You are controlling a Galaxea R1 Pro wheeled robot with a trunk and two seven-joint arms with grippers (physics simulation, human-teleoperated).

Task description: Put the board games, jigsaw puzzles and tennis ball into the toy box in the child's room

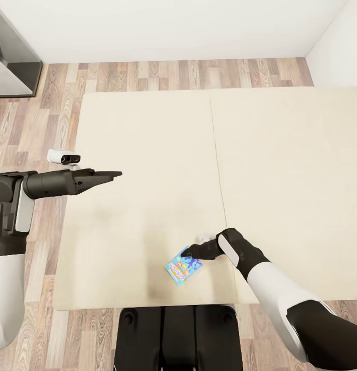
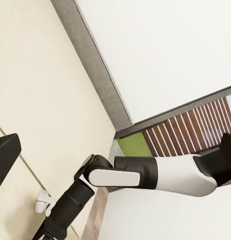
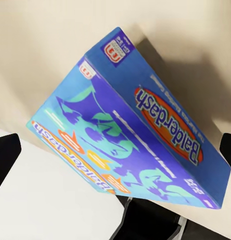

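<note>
A wide, low cream bed [image 1: 147,154] lies on a wood-plank floor [image 1: 39,123], its far edge near a white wall. Its top is flat and plain, and a seam [image 1: 218,170] runs down the middle, from the far edge toward the near one. One item lies on it: a small blue board game box [image 1: 184,266] with a bright printed lid, close to the near edge and just left of the seam, turned at an angle to the edges. In the right wrist view the box [image 3: 130,135] shows the name "Balderdash" on its lid and side, with the cream surface [image 3: 45,45] around it.
</note>
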